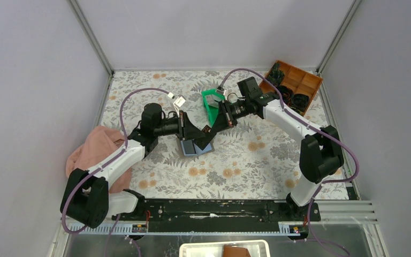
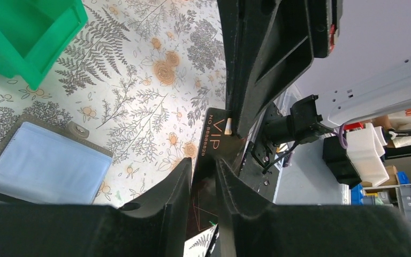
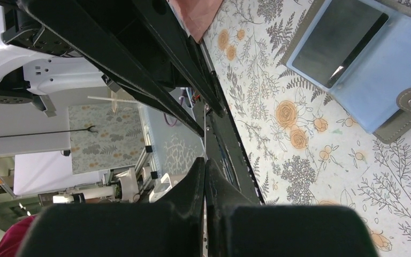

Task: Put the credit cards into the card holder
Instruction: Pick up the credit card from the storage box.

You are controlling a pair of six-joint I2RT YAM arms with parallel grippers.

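The floral surface point(image 1: 257, 160) carried everything, with the open card holder point(image 1: 192, 147) lying flat near its middle, blue inside facing up. The left arm point(image 1: 118, 160) reached in from the left of the card holder and the right arm point(image 1: 294, 120) from its far right, and the two met just above it. A pink cloth point(image 1: 99, 147) lay well to the left of the card holder, under the left arm. A brown compartment tray point(image 1: 305, 80) sat far off to the holder's right, at the back corner. A green bin point(image 1: 208, 110) stood just behind the card holder.

One dark credit card point(image 3: 334, 48) lay in a blue pocket of the card holder. A second, the VIP credit card point(image 2: 217, 142), hung in the air above the holder's right edge. The right fingers point(image 3: 192, 187) were pressed together, pinching that card by its upper corner. The left fingers point(image 2: 174, 187) stood narrowly apart on either side of the card's lower part; whether they actually pressed it could not be told.
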